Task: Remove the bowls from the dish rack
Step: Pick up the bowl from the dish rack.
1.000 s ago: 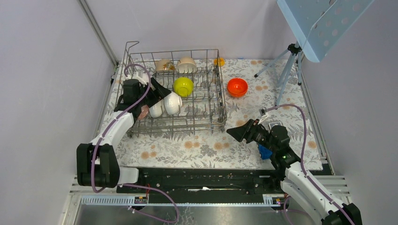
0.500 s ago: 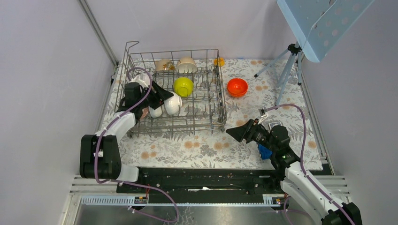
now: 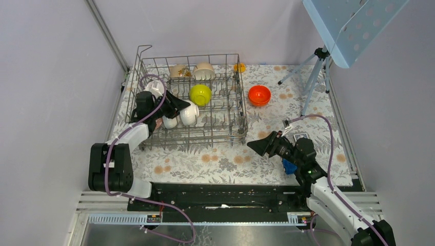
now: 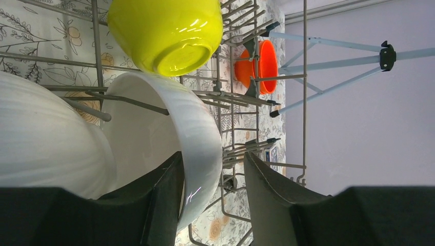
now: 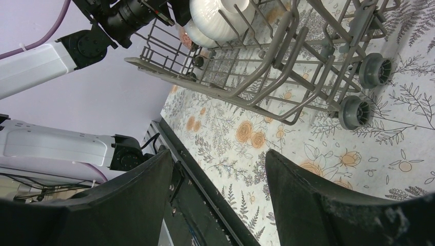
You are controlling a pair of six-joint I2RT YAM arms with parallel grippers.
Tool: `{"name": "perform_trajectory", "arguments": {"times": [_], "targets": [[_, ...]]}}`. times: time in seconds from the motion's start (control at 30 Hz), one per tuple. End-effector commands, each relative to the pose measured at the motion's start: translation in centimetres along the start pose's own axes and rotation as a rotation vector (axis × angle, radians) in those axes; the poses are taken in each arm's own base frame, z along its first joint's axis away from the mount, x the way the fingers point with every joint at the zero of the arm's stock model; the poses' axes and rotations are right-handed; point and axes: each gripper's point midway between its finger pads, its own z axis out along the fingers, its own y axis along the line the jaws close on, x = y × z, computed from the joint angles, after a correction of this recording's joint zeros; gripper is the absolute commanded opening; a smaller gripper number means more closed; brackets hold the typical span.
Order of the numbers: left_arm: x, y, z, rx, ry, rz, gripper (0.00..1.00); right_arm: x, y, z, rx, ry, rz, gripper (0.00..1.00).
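Left wrist — white bowl (image 4: pixel 197 138) stands on edge — mouth sideways.

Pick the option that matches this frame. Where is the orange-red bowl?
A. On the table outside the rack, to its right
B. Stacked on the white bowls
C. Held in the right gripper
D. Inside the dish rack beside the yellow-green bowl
A: the orange-red bowl sits on the floral table cover, just outside the right wall of the dish rack, with nothing gripping it.
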Motion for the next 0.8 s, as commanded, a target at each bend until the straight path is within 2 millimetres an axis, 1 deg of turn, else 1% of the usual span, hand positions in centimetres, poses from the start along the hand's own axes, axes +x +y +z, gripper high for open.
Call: {"name": "perform_trajectory", "arguments": {"times": [0.0,0.27,0.33,0.5,0.57,0.67,0.77], "targets": [[-0.2,-1.6,0.0,0.096,0.007,0.021,0.48,-0.2,1.0,0.0,-0.053,-0.007,-0.015,0.73],[0.0,-2.3,0.1,0.145,0.034,0.023,0.41,0.0,0.8,0.2,-0.055,-0.004,-0.004,0.73],[0.1,-2.4,0.1,0.153,0.040,0.024,0.37,-0.1,0.8,0.3,-0.054,-0.004,-0.001,0.73],[0.2,-2.8,0.1,0.176,0.049,0.022,0.26,0.0,0.8,0.3,-0.054,-0.001,0.002,0.73],[0.1,-3.0,0.0,0.182,0.047,0.026,0.23,0.0,0.7,0.3,-0.054,-0.001,0.003,0.73],[0.0,-3.6,-0.1,0.206,0.045,0.026,0.16,0.1,0.7,0.3,-0.052,0.001,0.004,0.73],[-0.2,-4.4,-0.3,0.242,0.044,0.028,0.08,0.2,0.6,0.3,-0.049,0.002,0.005,0.73]]}}
